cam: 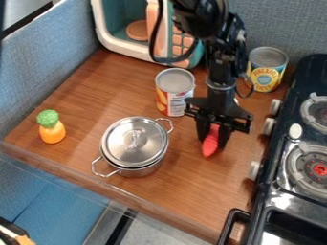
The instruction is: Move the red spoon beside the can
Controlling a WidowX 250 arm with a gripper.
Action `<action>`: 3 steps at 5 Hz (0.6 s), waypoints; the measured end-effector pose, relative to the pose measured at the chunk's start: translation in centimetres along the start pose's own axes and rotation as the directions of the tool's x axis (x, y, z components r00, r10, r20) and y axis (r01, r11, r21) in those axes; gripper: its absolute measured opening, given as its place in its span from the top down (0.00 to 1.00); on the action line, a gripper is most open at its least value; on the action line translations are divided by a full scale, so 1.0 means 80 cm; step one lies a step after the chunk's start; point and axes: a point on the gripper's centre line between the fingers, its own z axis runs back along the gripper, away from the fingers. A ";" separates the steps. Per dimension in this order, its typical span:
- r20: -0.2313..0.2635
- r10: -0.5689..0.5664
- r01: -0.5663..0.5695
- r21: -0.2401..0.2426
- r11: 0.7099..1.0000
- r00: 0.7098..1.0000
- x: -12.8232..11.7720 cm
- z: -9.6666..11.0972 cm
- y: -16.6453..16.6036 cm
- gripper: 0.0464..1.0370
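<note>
The gripper (213, 143) hangs down over the wooden counter (159, 191), to the right of the lidded pot (134, 142), and its two fingers appear clamped on the red spoon (209, 147), one on each side. The spoon slants downward between them, its rounded red end jutting out toward the counter's front edge; whether that end touches the wood I can't tell. Two cans stand upright at the back: the one with the red and yellow label (174, 91) is near the gripper on its left, and the yellow and blue one (267, 69) is farther back, by the stove (306, 139). The task names just one can, so the target is a guess — the nearer one looks likelier. The step in hand, as I judge it, is carrying the spoon over and laying it down. To do it well, make sure of the hold first, then raise the spoon enough that its end doesn't drag, and travel sideways slowly. The room between that can and the pot is narrow, and the pot's handle (165, 124) reaches into it, so a wide swing could knock either. Lower it close alongside — not against the can — and let go only once the spoon lies supported.
</note>
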 end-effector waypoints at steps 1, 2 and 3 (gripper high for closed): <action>0.007 0.016 -0.016 0.015 1.000 1.000 0.003 -0.002 0.000 0.25; 0.010 -0.002 0.001 0.022 1.000 1.000 -0.002 -0.002 -0.001 0.04; 0.058 -0.004 0.003 0.014 1.000 0.998 -0.004 0.036 -0.001 0.04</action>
